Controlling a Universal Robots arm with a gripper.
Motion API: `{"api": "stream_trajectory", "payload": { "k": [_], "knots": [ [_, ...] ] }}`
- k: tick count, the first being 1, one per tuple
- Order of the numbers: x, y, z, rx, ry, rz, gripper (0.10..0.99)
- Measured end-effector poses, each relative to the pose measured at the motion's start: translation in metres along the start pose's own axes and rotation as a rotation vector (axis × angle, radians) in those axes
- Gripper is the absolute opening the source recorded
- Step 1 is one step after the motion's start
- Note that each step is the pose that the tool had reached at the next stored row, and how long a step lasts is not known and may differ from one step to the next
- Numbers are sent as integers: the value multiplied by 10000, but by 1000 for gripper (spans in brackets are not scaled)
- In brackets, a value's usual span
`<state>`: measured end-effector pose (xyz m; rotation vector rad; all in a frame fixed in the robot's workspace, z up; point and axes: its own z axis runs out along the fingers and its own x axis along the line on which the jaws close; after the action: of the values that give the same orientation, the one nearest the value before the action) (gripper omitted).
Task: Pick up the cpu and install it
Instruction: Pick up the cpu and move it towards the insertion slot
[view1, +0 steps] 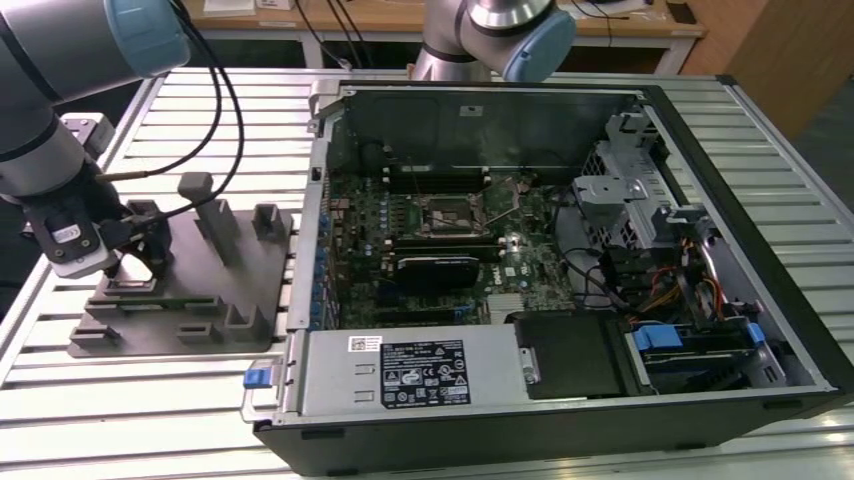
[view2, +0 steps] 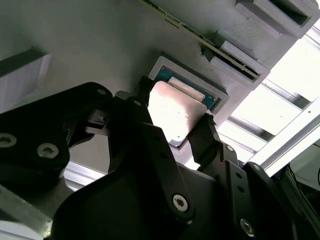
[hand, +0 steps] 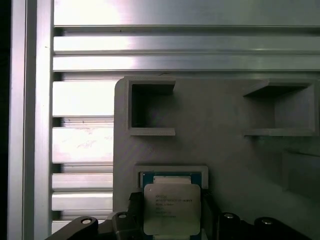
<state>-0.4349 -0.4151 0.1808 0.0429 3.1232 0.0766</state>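
The cpu (hand: 171, 209), a flat square chip with a silvery top, lies in a square recess of the grey tray (hand: 225, 150). In the second wrist view the cpu (view2: 174, 111) sits between two black fingers (view2: 142, 107) at its opposite edges. My gripper (view2: 175, 117) is open around it, low over the recess. In the exterior view my gripper (view1: 134, 265) reaches down at the left side of the tray (view1: 200, 305).
An open computer case (view1: 747, 330) lies to the exterior view's right of the tray, its motherboard socket (view1: 447, 208) uncovered. Upright posts (view1: 214, 215) stand on the tray beside my gripper. Another arm's base (view1: 501, 30) rises behind the case. The table is slatted aluminium (view1: 160, 420).
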Motion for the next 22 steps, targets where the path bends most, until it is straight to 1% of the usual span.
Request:
{"api": "stream_trajectory", "payload": {
  "k": [1, 2, 8, 10, 14, 22],
  "knots": [
    [0, 0, 0, 1, 1, 0, 576],
    [0, 0, 0, 0, 0, 0, 541],
    [0, 0, -1, 0, -1, 0, 541],
    [-1, 1, -19, -1, -2, 0, 541],
    [-1, 5, -95, 0, -1, 1, 541],
    [-4, 14, -282, 0, 0, 0, 541]
  ]
}}
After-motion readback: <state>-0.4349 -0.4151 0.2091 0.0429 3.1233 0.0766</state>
